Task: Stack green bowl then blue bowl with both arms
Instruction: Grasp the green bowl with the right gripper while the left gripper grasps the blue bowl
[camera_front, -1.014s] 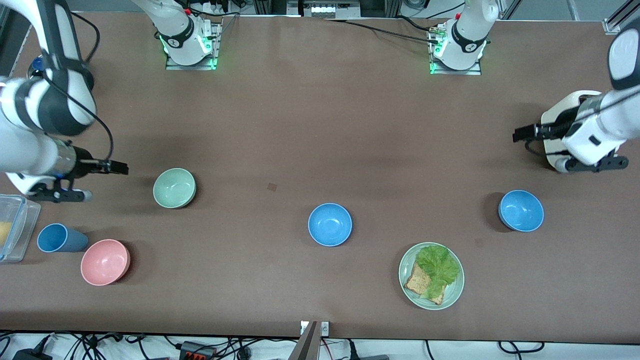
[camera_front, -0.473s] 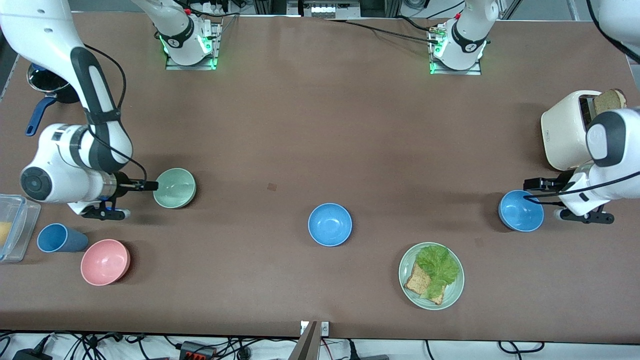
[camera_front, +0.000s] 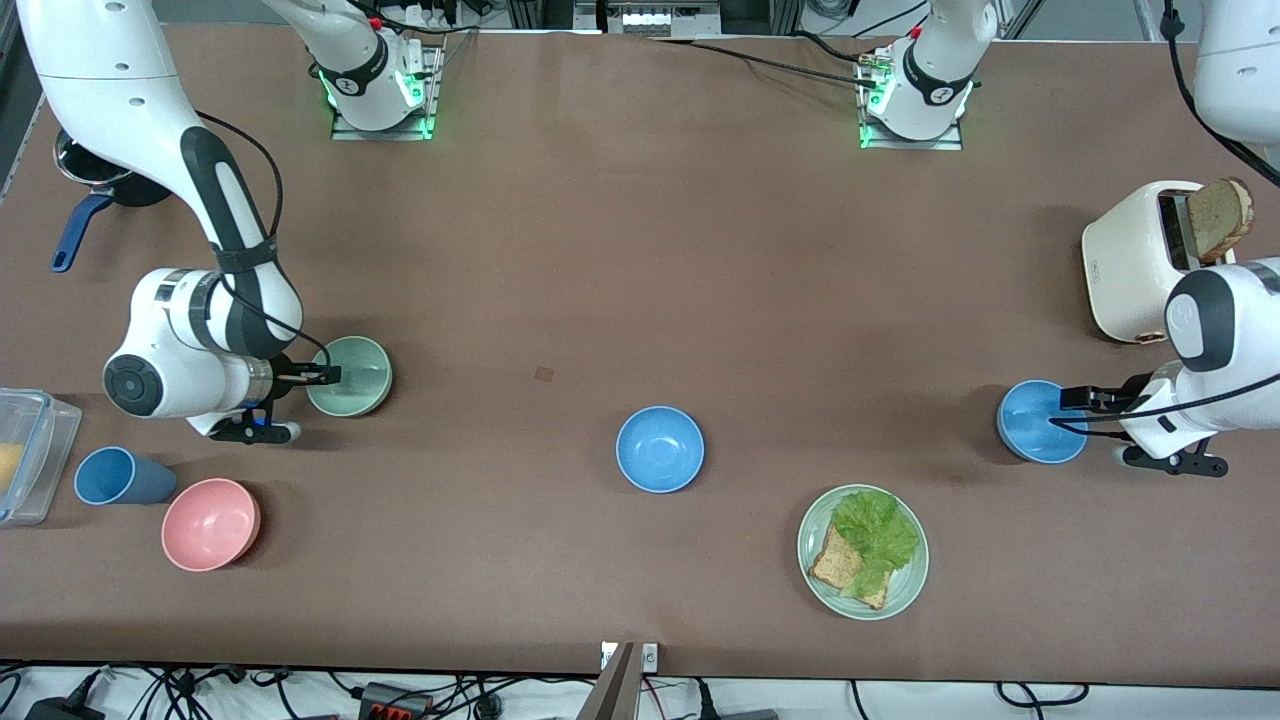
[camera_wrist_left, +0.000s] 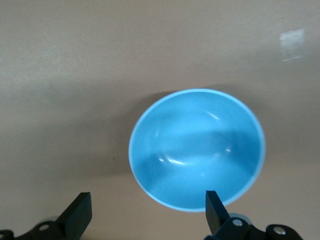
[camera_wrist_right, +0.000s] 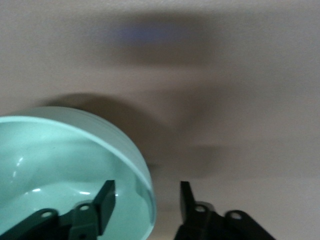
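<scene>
The green bowl (camera_front: 349, 376) sits upright toward the right arm's end of the table. My right gripper (camera_front: 325, 377) is open and low at its rim. In the right wrist view (camera_wrist_right: 145, 202) one finger is inside the green bowl (camera_wrist_right: 60, 165) and the other outside, astride the rim. One blue bowl (camera_front: 1042, 422) sits toward the left arm's end. My left gripper (camera_front: 1070, 402) is wide open at its edge. In the left wrist view (camera_wrist_left: 146, 212) one fingertip (camera_wrist_left: 212, 207) overlaps the rim of this blue bowl (camera_wrist_left: 197, 150). Its twin blue bowl (camera_front: 660, 449) sits mid-table.
A pale-green plate (camera_front: 905, 590) with toast and lettuce lies nearer the camera than the left arm's blue bowl. A white toaster (camera_front: 1135, 258) holding toast stands beside the left arm. A pink bowl (camera_front: 210, 524), blue cup (camera_front: 118, 476), clear container (camera_front: 25, 450) and dark pot (camera_front: 95, 170) are near the right arm.
Both arms have come down and in. The right gripper moved onto the green bowl's rim. The left gripper moved from beside the toaster to the blue bowl's edge.
</scene>
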